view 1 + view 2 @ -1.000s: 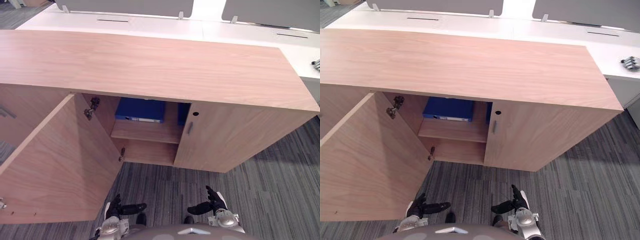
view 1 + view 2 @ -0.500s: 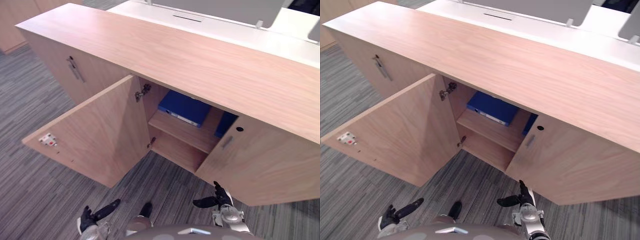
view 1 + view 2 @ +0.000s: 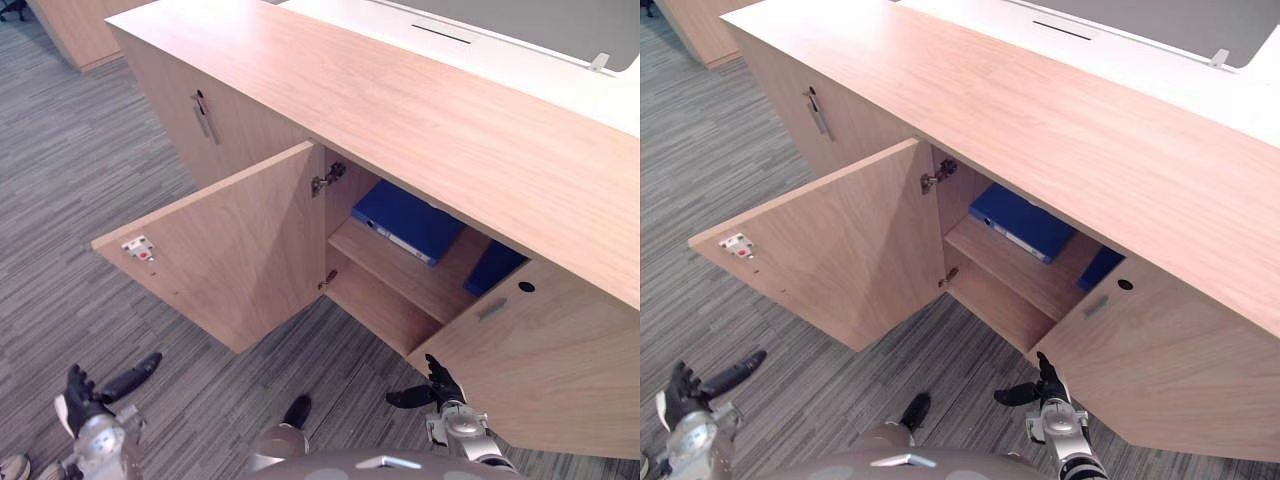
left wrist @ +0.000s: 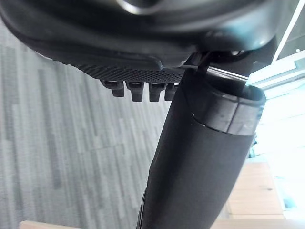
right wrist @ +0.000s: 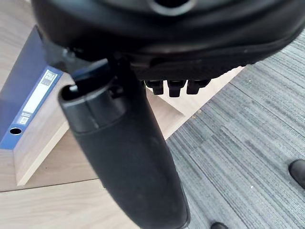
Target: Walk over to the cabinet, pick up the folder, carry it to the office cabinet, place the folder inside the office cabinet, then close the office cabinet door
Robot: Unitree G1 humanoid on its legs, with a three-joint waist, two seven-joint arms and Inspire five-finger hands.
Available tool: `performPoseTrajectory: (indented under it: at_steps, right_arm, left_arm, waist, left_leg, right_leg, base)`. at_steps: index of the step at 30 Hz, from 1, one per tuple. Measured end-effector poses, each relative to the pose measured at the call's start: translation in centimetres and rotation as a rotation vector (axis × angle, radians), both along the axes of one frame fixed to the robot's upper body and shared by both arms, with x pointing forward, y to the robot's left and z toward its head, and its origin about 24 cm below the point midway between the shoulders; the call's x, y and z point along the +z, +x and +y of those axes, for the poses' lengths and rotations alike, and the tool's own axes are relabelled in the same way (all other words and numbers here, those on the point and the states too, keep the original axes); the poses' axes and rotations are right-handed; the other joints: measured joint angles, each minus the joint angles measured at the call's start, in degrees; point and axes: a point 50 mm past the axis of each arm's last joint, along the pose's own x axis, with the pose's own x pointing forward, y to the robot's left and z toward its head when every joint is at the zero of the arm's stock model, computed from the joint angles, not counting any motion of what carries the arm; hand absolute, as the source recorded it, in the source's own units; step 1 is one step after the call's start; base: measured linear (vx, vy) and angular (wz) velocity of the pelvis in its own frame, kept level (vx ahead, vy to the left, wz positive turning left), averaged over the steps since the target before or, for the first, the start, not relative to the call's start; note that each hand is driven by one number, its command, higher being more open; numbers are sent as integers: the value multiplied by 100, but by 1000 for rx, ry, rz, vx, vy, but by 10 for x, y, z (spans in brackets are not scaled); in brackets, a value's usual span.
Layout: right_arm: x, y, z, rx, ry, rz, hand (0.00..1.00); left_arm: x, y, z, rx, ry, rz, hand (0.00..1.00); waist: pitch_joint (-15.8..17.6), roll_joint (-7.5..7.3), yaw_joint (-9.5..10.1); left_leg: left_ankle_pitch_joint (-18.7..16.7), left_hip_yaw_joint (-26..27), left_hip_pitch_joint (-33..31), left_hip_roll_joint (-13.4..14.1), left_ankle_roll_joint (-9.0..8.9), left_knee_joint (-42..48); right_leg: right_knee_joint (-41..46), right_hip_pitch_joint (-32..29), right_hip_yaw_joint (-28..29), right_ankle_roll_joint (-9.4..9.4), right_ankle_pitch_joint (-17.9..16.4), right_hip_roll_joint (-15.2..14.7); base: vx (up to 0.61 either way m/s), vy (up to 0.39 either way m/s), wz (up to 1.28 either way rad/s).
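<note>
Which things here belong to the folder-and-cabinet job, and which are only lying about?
For the job: blue folder on the shelf; office cabinet; its open door; left hand and right hand, both open and empty.
Just there: second blue item further right inside; white desk behind; grey carpet.

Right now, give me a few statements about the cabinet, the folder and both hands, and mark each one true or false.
1. The folder lies on a shelf inside the cabinet. True.
2. The door in front of that shelf is shut. False: it is swung wide open.
3. The right hand holds the folder. False: it holds nothing.
4. The left hand is empty. True.
5. The folder is red. False: it is blue.
</note>
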Motion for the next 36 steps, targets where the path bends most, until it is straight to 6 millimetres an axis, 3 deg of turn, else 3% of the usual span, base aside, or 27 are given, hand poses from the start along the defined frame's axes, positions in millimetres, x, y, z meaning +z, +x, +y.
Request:
performPoseTrajectory:
  at_steps: [4, 12, 20, 27, 36]
  right_arm:
    - [-1, -5, -4, -8, 13, 12, 100]
    - [-1, -6, -5, -7, 15, 16, 100]
    - [-3, -9, -4, -3, 24, 24, 100]
    - [-3, -11, -4, -1, 30, 31, 100]
    - [-5, -16, -3, -6, 39, 42, 100]
  left_arm:
    - [23, 19, 6, -85, 70, -76, 100]
    - [29, 39, -7, -214, 92, -89, 100]
    - [49, 55, -11, -328, 161, -127, 100]
    - [57, 66, -24, -406, 177, -167, 100]
    - [57, 63, -26, -416, 178, -163, 100]
  waist:
    - [21, 22, 17]
    - [57, 33, -27]
    - [69, 14, -121]
    - [67, 12, -153]
    - [62, 4, -153]
  left_leg:
    - [20, -32, -18, -1, -17, -5]
    - [20, 20, -18, 2, -19, -32]
    - [-10, 218, 12, 29, 18, -36]
    - [-13, 335, 71, 33, 16, -37]
    - [-14, 494, 97, 42, 17, -38]
  right_leg:
    - [-5, 0, -1, -29, -18, 14]
    - [-17, -11, 72, -13, 13, 14]
    - [-58, -27, 262, -19, 70, 20]
    - [-149, -27, 377, -19, 151, 25]
    - [-235, -26, 530, -11, 253, 29]
  base:
    - [-9, -9, 4]
    - [6, -12, -2]
    - [-6, -24, -11]
    - [3, -15, -9]
    - [-8, -12, -8]
